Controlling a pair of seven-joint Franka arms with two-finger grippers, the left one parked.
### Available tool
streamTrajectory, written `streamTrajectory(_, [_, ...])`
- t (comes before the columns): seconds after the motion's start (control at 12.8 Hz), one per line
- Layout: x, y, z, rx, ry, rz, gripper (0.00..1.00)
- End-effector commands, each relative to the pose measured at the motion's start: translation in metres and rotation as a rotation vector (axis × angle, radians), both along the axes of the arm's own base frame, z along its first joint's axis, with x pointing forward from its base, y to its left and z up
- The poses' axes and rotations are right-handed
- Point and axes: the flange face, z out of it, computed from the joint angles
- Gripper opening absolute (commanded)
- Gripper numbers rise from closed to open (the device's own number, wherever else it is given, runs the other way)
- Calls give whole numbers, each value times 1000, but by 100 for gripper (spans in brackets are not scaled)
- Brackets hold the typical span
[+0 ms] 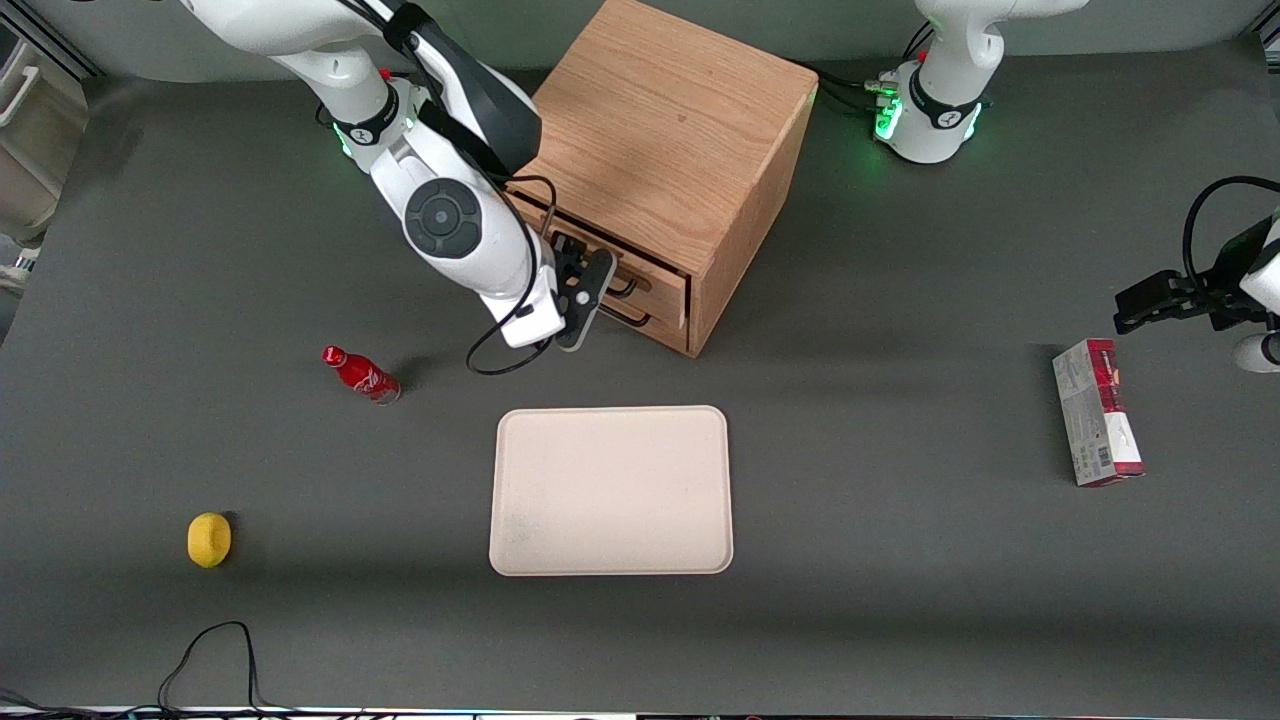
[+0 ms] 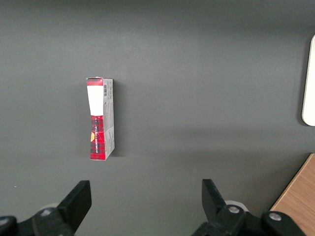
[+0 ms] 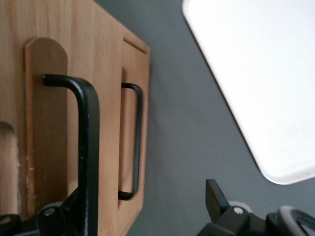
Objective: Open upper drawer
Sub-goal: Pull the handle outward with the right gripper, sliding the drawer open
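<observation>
1. Nearest the front camera: yellow lemon (image 1: 209, 539) and beige tray (image 1: 611, 490) on the dark worktop (image 1: 900, 600). Neither is in the arm's way, but the tray sits in front of the cabinet, so a long pull-back could bring the gripper over its rim.
2. Red cola bottle (image 1: 361, 374) lies toward the working arm's end, near the arm's hanging cable. A wide elbow swing could roll it.
3. Gripper (image 1: 580, 290) is at the cabinet front, fingers spread, w/ the upper drawer's black handle (image 3: 83, 142) running by one finger (image 3: 64, 211); the other finger (image 3: 216, 196) stands well clear over bare worktop. Nothing pinched yet.
4. Main risk, imo: closing off-centre, so the thin wire slips out and the pull gets nothing.
5. Lower drawer's handle (image 3: 135, 142) is just beside. A small drop in height means the wrong drawer.
6. Upper drawer (image 1: 600, 262) is the topmost front of the oak cabinet (image 1: 670, 140), looks shut or barely out. A skewed pull could jam it or drag the whole cabinet.
</observation>
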Motion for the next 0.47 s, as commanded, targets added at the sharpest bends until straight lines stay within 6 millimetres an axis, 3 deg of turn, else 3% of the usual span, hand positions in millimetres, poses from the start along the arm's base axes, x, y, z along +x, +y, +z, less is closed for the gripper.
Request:
streamTrajectory(0.0, [28,-17,8,14,-41,0,100])
streamTrajectory(0.39, [71,-55,29,-10,-115,-72,100])
